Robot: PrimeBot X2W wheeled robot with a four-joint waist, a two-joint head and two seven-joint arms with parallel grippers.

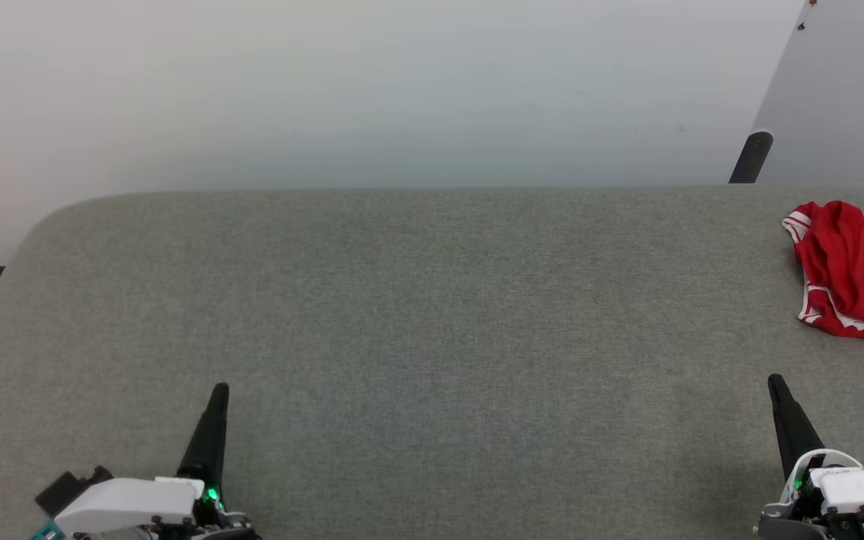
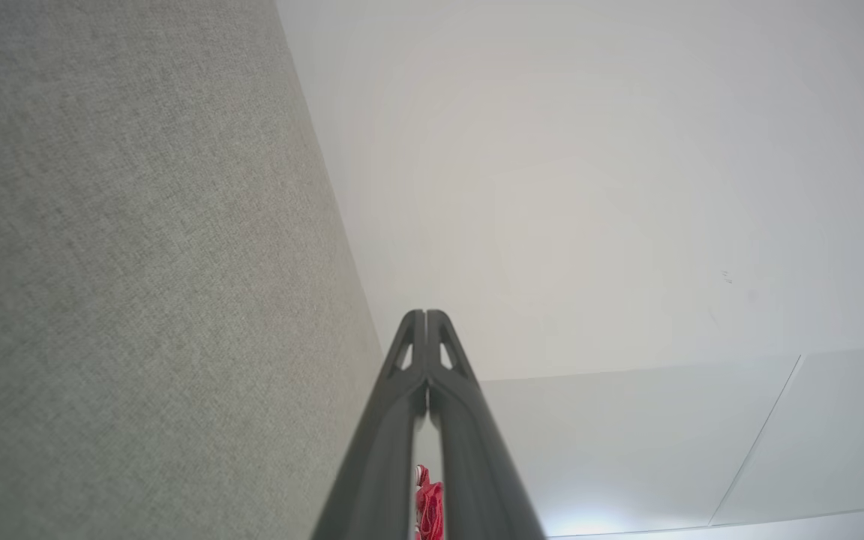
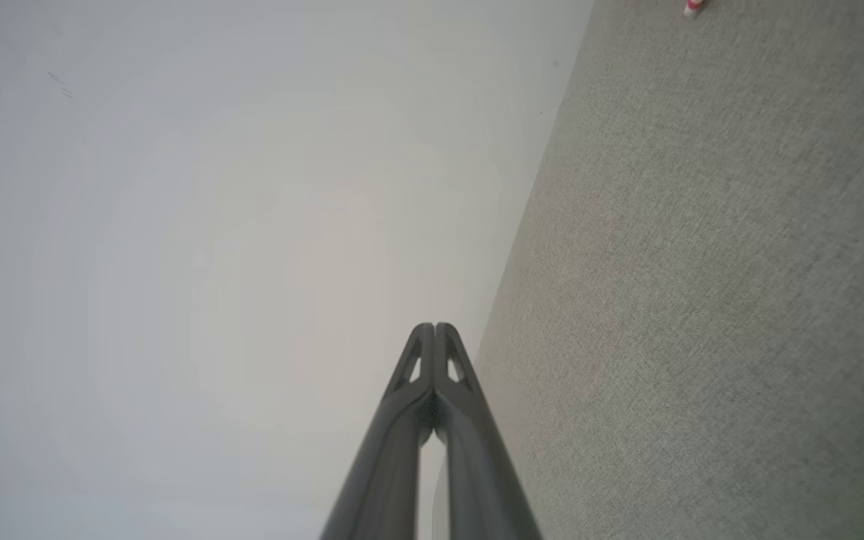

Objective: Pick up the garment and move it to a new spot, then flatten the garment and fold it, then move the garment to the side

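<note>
Left tool (image 1: 220,390) — grey surface (image 1: 432,315), white wall (image 1: 327,90)

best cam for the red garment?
Head view: the garment lies bunched at far right, partly cropped by the frame. Left wrist view catches a red sliver at the bottom; right wrist view, a speck at the top.

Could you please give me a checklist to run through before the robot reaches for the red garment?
1. Position of the garment known: ok, it lies crumpled at the right side of the grey table.
2. Whole garment in head view: not ok, the picture's right edge cuts it off.
3. Is the left gripper empty: ok, shut on nothing.
4. Is the right gripper open for grasping: not ok, jaws shut.
5. Path from right gripper to garment: ok, plain table surface between them.
</note>
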